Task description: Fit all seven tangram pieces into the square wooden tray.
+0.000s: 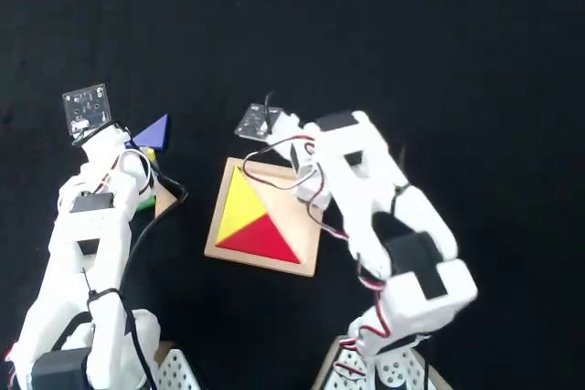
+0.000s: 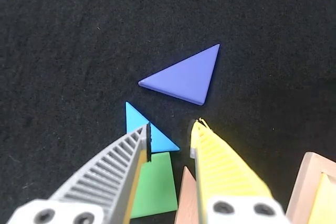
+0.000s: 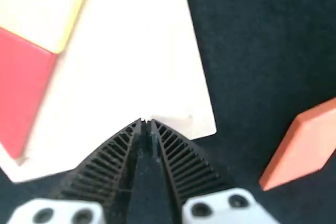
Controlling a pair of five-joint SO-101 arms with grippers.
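Right end effector (image 3: 146,123) closed, empty (tray (image 3: 157,51) cropped); left end effector (image 2: 172,127) parted, empty.

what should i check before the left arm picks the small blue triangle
1. Left gripper open: ok, jaws apart, one over the small blue triangle.
2. Triangle free of neighbours: cannot tell; the green piece lies close beside it, partly behind a finger.
3. Purple triangle out of the way: ok, apart.
4. Room in the tray: ok, bare wood beside the yellow triangle and red triangle.
5. Tray approach clear: not ok, right gripper hangs shut over its bare corner.
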